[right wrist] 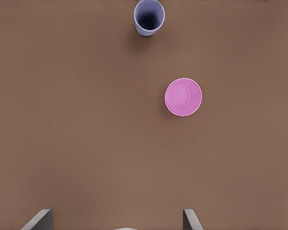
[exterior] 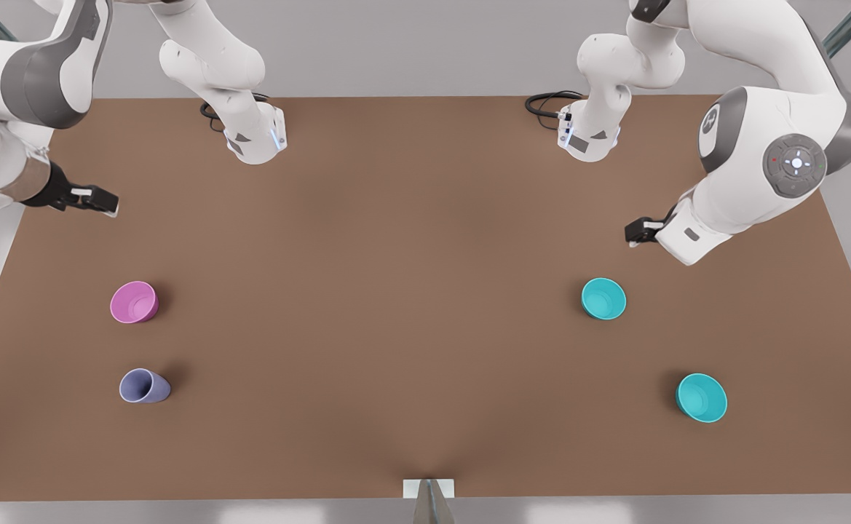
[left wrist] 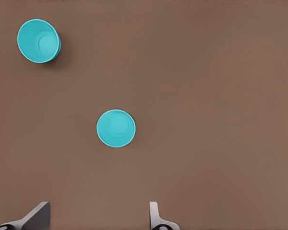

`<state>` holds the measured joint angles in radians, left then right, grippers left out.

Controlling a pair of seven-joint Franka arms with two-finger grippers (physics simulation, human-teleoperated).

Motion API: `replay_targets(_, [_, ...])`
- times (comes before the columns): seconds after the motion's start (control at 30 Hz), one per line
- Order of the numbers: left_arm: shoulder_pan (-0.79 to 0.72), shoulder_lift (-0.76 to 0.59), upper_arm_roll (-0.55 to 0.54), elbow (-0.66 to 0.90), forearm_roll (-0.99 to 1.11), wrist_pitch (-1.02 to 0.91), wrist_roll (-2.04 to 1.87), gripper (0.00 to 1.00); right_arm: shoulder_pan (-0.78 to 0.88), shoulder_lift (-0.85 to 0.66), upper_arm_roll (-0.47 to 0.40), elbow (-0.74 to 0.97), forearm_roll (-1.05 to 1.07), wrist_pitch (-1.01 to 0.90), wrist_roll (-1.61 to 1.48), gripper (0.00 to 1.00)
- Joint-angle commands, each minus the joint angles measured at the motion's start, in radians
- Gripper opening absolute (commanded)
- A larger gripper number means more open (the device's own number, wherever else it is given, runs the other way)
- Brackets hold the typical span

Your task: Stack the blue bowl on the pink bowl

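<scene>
Two identical teal-blue bowls stand upright on the front view's right: one nearer the middle, the other closer to the front edge. The pink bowl stands upright on the front view's left. My left gripper hovers open above the table, behind the nearer blue bowl and apart from it. My right gripper hovers open behind the pink bowl, holding nothing.
A lavender-purple cup stands in front of the pink bowl. The two arm bases with black cables sit at the back of the brown table. A small white bracket marks the front edge.
</scene>
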<state>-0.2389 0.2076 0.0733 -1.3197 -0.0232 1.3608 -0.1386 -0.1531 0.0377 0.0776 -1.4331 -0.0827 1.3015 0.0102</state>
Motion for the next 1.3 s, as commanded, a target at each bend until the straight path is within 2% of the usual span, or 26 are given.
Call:
replay_targets(0.0, [0.0, 0.0, 0.003, 0.001, -0.001, 0.015, -0.061, 1.0, 0.015, 0.002, 0.001, 0.0, 0.001, 0.035, -0.012, 1.0])
replay_targets(0.1, [0.0, 0.001, 0.006, 0.001, -0.001, 0.015, -0.061, 1.0, 0.012, 0.039, -0.002, -0.045, -0.02, 0.051, -0.01, 1.0])
replay_targets(0.23, [0.0, 0.003, 0.006, -0.001, -0.003, 0.015, -0.061, 1.0, -0.169, 0.292, -0.009, -0.046, -0.014, 0.185, -0.124, 1.0])
replay_targets(0.43, [0.0, 0.009, 0.006, -0.004, -0.001, 0.015, -0.062, 1.0, -0.217, 0.447, -0.071, -0.069, 0.015, 0.369, -0.182, 1.0])
replay_targets(0.5, [0.0, 0.012, 0.008, -0.004, -0.001, 0.008, -0.065, 1.0, -0.244, 0.459, -0.071, -0.115, 0.02, 0.459, -0.251, 1.0])
replay_targets(0.63, [0.0, 0.012, 0.016, -0.004, -0.001, -0.006, -0.068, 1.0, -0.26, 0.514, -0.128, -0.153, 0.02, 0.651, -0.437, 1.0])
replay_targets(0.83, [0.0, 0.018, 0.022, -0.004, -0.003, -0.008, -0.061, 1.0, -0.281, 0.508, -0.13, -0.348, 0.061, 0.932, -0.458, 1.0])
replay_targets(1.27, [0.0, 0.019, 0.023, -0.007, -0.003, -0.022, -0.059, 1.0, -0.283, 0.593, -0.15, -0.379, 0.101, 0.952, -0.446, 1.0])
